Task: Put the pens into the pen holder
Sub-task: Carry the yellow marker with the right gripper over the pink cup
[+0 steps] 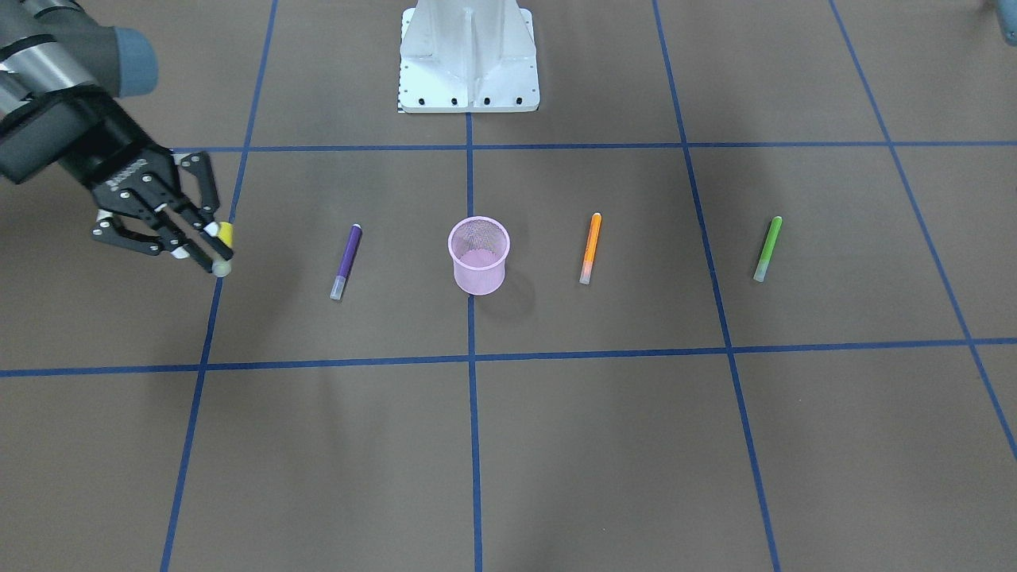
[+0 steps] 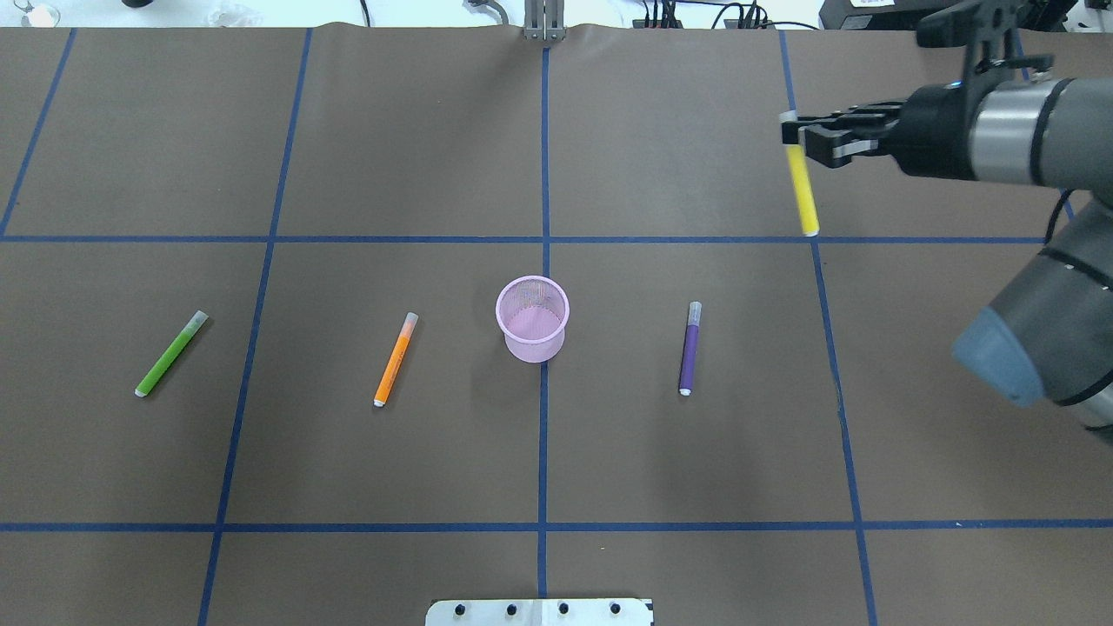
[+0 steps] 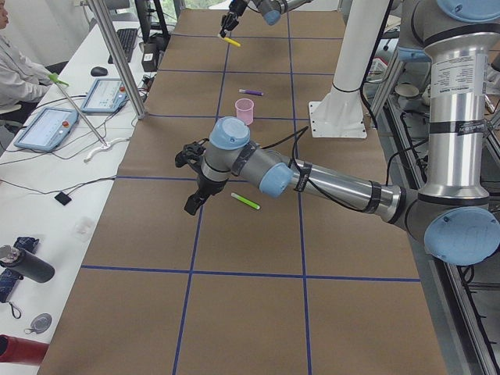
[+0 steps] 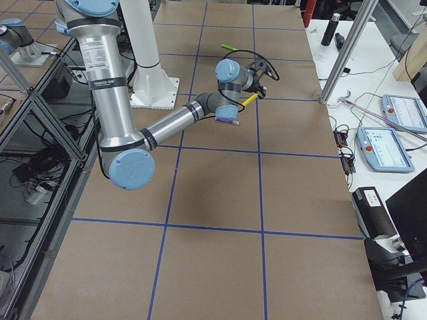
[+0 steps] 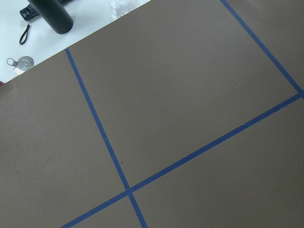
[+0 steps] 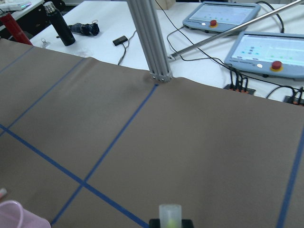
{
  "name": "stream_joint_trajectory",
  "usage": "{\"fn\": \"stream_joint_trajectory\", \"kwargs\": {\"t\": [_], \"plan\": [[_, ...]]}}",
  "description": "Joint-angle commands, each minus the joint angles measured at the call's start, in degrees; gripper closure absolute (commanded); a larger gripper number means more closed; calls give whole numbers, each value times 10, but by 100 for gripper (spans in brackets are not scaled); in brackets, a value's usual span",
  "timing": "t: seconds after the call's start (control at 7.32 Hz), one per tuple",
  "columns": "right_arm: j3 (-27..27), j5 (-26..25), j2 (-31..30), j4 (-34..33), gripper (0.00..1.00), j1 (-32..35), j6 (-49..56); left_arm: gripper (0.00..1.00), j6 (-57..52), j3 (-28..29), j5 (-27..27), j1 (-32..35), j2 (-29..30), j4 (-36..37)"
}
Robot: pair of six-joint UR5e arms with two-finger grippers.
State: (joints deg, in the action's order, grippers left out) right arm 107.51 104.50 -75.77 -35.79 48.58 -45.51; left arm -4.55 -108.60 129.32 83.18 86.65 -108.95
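Note:
The pink mesh pen holder (image 2: 532,318) stands upright at the table's middle. A purple pen (image 2: 689,348), an orange pen (image 2: 396,358) and a green pen (image 2: 171,354) lie flat on the brown table, apart from it. My right gripper (image 2: 796,139) is shut on the cap end of a yellow pen (image 2: 802,196) and holds it in the air, far right of the holder. It also shows in the front view (image 1: 210,246). My left gripper (image 3: 191,207) shows only in the left side view, hovering near the green pen (image 3: 245,201). I cannot tell whether it is open.
Blue tape lines grid the table. The robot's white base plate (image 1: 469,56) sits at the near edge. Beyond the far edge stand an aluminium post (image 6: 152,42), control tablets (image 6: 266,47) and a black bottle (image 5: 52,14).

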Motion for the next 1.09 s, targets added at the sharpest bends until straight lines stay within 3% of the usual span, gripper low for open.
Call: {"fn": "stream_joint_trajectory", "kwargs": {"t": [0.0,0.27,0.41,0.96], "plan": [[-6,-211,66,-7,100,-153,-5,0,0,11,0,-7,14,-5],[-38,-352,141,-27,100,-245,-5,0,0,31,1,-14,32,-6],[-49,-394,162,-38,100,-265,-5,0,0,38,1,-14,35,-6],[-134,-461,203,-38,100,-305,-14,0,0,42,1,-14,39,-6]]}}
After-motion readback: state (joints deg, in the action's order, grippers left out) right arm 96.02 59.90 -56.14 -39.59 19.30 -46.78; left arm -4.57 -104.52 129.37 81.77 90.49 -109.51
